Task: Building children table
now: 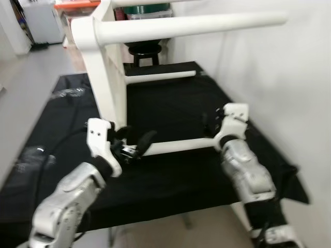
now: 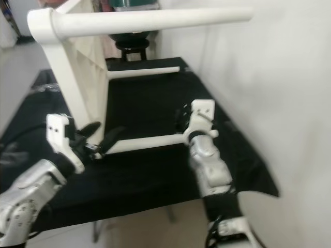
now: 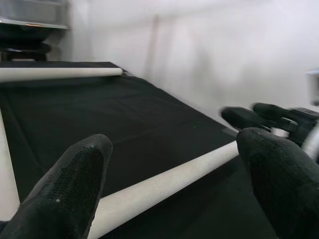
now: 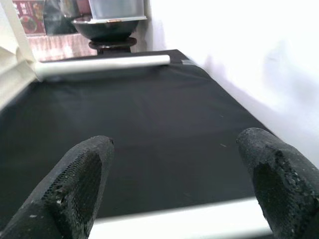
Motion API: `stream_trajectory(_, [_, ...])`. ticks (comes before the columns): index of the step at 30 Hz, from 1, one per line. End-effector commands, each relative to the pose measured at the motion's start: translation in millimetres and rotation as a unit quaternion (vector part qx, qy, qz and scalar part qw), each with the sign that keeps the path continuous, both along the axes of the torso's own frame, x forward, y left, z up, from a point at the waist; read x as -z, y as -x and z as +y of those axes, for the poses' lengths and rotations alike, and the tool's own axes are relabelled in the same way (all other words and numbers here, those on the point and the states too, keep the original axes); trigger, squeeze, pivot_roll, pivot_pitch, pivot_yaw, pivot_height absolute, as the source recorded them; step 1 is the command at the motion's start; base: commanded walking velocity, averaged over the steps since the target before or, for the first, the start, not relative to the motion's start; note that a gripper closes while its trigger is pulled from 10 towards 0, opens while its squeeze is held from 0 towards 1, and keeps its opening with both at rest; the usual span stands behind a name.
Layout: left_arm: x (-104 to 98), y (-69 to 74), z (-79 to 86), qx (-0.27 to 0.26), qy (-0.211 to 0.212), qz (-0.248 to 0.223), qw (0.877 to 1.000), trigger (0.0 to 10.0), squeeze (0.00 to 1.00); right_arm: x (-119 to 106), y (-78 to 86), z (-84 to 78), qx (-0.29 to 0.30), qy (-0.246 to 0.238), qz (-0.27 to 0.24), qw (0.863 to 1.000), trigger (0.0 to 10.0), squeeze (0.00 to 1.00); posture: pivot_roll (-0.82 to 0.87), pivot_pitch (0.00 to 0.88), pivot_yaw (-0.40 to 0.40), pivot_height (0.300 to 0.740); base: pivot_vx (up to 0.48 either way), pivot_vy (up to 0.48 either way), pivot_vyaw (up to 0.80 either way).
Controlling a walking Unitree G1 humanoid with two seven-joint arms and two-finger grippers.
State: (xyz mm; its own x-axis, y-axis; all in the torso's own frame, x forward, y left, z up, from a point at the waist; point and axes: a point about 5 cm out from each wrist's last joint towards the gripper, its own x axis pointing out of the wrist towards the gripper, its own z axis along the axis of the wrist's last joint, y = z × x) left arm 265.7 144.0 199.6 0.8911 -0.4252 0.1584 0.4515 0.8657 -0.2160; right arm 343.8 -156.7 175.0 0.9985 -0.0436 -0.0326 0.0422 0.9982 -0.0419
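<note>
So the white kids' table point(image 1: 106, 77) is tipped on its side on a work surface covered with a black cloth point(image 1: 176, 103), its round legs sticking out toward the white wall point(image 1: 279, 72) on the robot's right. One leg is way up in the air point(image 1: 191, 27), another lies along the far end of the cloth point(image 1: 160, 76), and the nearest leg point(image 1: 178, 146) lies across the cloth right in front of the robot. The left gripper point(image 1: 135, 144) sits spread open around that near leg close to where it meets the tabletop, not clamped on it. The right gripper point(image 1: 213, 124) is at the leg's free end, fingers apart too, with the leg running just under the fingertips point(image 4: 82, 184) in its wrist view. The cloth hangs over the edge at the right front corner. Behind it there's a dark stool point(image 1: 145, 51) with a bowl-ish thing on it, grey floor point(image 1: 26, 82) off to the left, and some storage boxes at the back
</note>
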Motion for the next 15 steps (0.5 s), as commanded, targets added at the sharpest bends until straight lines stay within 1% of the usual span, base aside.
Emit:
stream_trajectory(1, [7.3, -0.3, 4.1, -0.019, -0.009, 0.011, 1.000, 10.0, 0.00, 7.6, 4.5, -3.9, 0.002, 0.015, 0.003, 1.000, 10.0, 0.00, 0.03, 0.000, 0.012, 0.740, 0.000, -0.442, 0.00])
stream_trajectory(2, [7.3, -0.3, 4.1, -0.019, -0.009, 0.011, 1.000, 10.0, 0.00, 7.6, 4.5, -3.9, 0.002, 0.015, 0.003, 1.000, 10.0, 0.00, 0.03, 0.000, 0.012, 0.740, 0.000, -0.442, 0.00])
stream_trajectory(5, [13.2, -0.3, 7.0, -0.038, -0.020, 0.012, 0.999, 10.0, 0.00, 14.9, 8.5, -5.1, -0.001, 0.019, 0.006, 1.000, 10.0, 0.00, 0.03, 0.000, 0.013, 0.740, 0.000, 0.000, 0.00])
stream_trajectory(7, [17.8, 1.9, 6.9, -0.043, -0.041, 0.013, 0.998, 10.0, 0.00, 18.1, 11.4, -2.6, -0.013, 0.013, 0.006, 1.000, 10.0, 0.00, 0.02, 0.000, 0.015, 0.740, 0.000, 0.000, 0.00])
stream_trajectory(8, [17.8, 1.9, 6.9, -0.043, -0.041, 0.013, 0.998, 10.0, 0.00, 18.1, 11.4, -2.6, -0.013, 0.013, 0.006, 1.000, 10.0, 0.00, 0.02, 0.000, 0.015, 0.740, 0.000, 0.000, 0.00])
stream_trajectory(10, [24.5, 3.8, 10.5, -0.065, -0.073, 0.014, 0.995, 10.0, 0.00, 19.2, 16.3, 2.7, -0.031, 0.018, -0.002, 0.999, 10.0, 0.00, 0.02, 0.000, 0.018, 0.740, 0.000, 0.000, 0.00])
stream_trajectory(12, [31.0, 5.5, 15.4, -0.081, -0.094, 0.019, 0.992, 10.0, 0.00, 19.4, 19.3, 6.5, -0.043, 0.024, -0.008, 0.999, 10.0, 0.00, 0.02, 0.000, 0.019, 0.740, 0.000, 0.000, 0.00])
stream_trajectory(15, [37.7, 7.5, 23.4, -0.105, -0.103, 0.028, 0.989, 10.0, 0.00, 19.3, 20.8, 8.4, -0.049, 0.025, -0.015, 0.998, 10.0, 0.00, 0.01, 0.000, 0.022, 0.740, 0.000, 0.000, 0.00])
